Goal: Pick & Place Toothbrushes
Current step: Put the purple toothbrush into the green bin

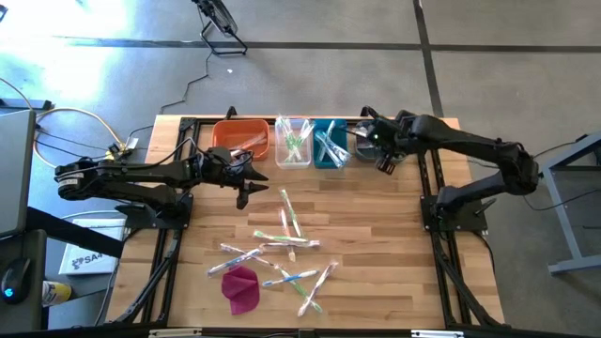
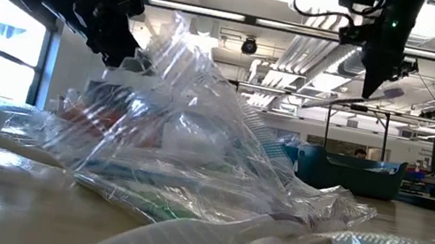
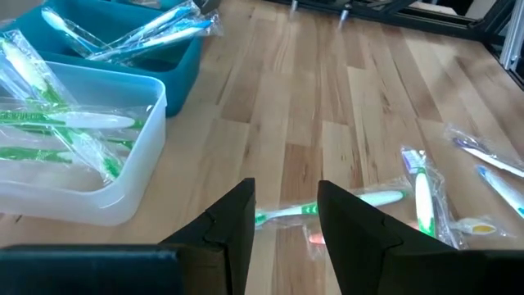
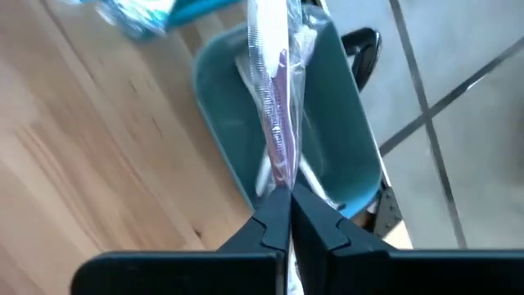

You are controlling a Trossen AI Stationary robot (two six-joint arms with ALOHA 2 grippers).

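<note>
Several wrapped toothbrushes (image 1: 282,246) lie loose on the wooden table, close up in the low view (image 2: 191,171). My right gripper (image 4: 288,201) is shut on a purple-handled wrapped toothbrush (image 4: 274,106) above a dark teal bin (image 4: 344,123) at the far edge (image 1: 362,148). My left gripper (image 3: 282,217) stands open above the table, near a green toothbrush (image 3: 344,202) and touching nothing. Beside it are a clear bin (image 3: 123,176) holding green toothbrushes and a blue bin (image 3: 176,70) holding blue ones. My right gripper pinches the purple-handled toothbrush between its two fingers by one end of the wrapper (image 4: 282,176). The fingers slant down from above and lie across it. The toothbrush sticks out ahead of the fingertips over the teal bin, lifted clear of the table.
Four bins stand in a row at the far edge: orange (image 1: 239,139), clear (image 1: 293,143), blue (image 1: 329,143) and dark teal. A magenta cloth lump (image 1: 241,286) lies near the front among the toothbrushes. Black frame rails (image 1: 437,225) run along both table sides.
</note>
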